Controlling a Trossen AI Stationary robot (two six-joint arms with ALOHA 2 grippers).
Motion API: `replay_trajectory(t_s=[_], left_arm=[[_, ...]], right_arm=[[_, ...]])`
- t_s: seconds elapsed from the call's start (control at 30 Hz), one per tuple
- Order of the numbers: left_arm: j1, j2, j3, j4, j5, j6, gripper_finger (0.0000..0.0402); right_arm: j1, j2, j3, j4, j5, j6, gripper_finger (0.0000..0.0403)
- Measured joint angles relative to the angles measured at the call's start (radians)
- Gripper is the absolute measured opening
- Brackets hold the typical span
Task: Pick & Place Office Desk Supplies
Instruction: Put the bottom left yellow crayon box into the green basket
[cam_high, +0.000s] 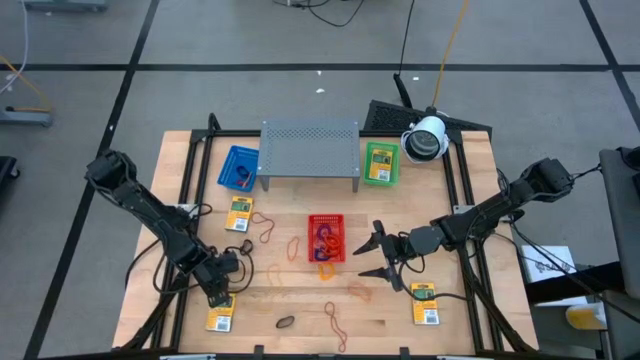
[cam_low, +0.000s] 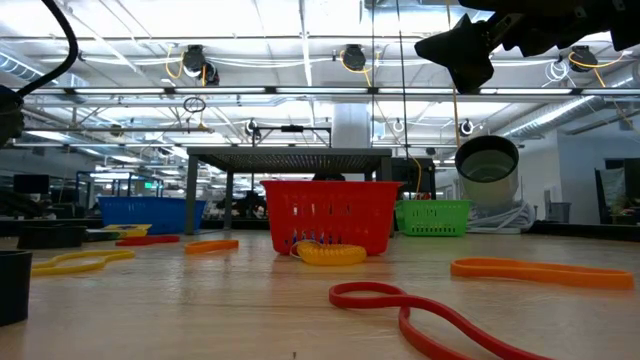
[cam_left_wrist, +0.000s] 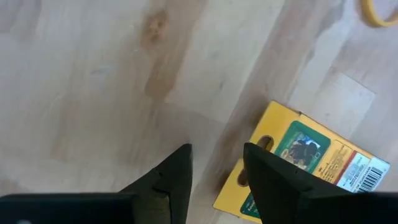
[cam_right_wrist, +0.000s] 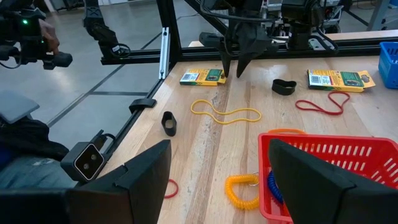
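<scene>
- The left tool is held low over the near left corner of the surface, its fingers parted and empty, just beside a yellow-and-green packet; one fingertip stands at the packet's edge.
- The right tool is held spread wide and empty just right of the red basket, above the surface.
- The step in hand is judged to be the approach to the packet, with no grip yet made.
- The next move is judged to call for the fingers to be shifted over the packet's edge and closed on the thin card, which lies flat and may slide.
- Three more packets are seen: one by the blue basket, one at the near right corner, one in the green basket. Rubber bands are scattered across the surface.
- On the packet a barcode and a small picture are shown; no writing can be read.
</scene>
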Motion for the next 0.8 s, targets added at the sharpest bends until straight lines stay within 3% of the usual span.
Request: replay_trajectory(t_s=[0.27,0.8], left_arm=[[-0.035,0.003,0.001,0.09,0.005,0.024,0.0152],[-0.072,0.0,0.002,0.006,-0.004,-0.022,0.0152]], right_arm=[[0.0,0.0,0.0,-0.001,0.0,0.0,0.0258],[0.0,0.0,0.0,-0.011,0.0,0.0,0.0258]])
